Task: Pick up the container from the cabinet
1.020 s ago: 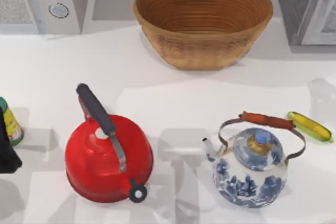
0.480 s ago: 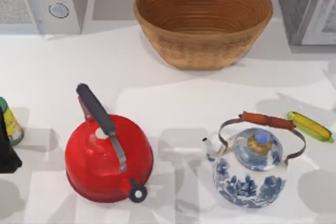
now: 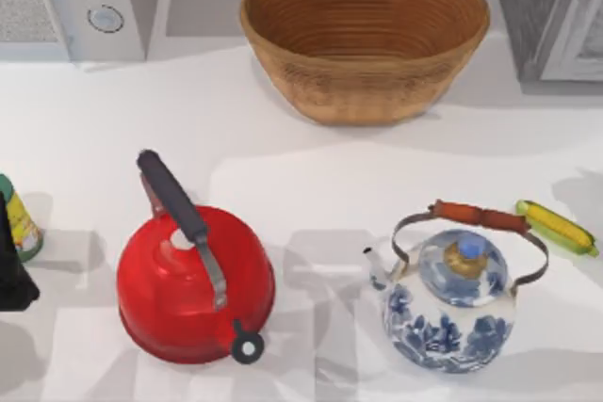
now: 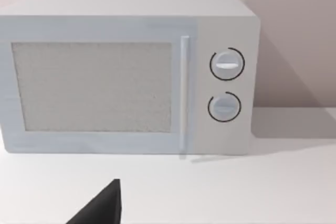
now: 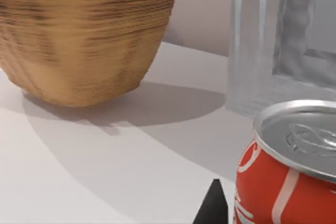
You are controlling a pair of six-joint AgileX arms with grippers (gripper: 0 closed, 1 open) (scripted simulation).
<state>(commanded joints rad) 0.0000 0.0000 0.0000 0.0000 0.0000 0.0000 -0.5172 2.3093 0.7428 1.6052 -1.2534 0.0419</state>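
The container, a red soda can (image 5: 286,174) with a silver lid, stands out close up in the right wrist view. A dark part of my right gripper (image 5: 212,205) sits right beside the can's side. Behind the can is the grey cabinet (image 5: 283,40), which also stands at the table's back right corner (image 3: 551,11). The can's base is out of view. My left gripper (image 3: 11,275) stays parked at the table's left edge, and a dark part of it (image 4: 102,208) faces the microwave.
A wicker basket (image 3: 366,35) stands at the back middle and a microwave (image 3: 80,2) at the back left. A red kettle (image 3: 196,280) and a blue-and-white kettle (image 3: 452,298) stand in front. A corn cob (image 3: 556,226) lies at right, a green can (image 3: 17,218) at left.
A pale shape at the table's right edge one second ago is gone. The shadows on the right side of the table have shifted. Kettles, basket and left arm have not moved.
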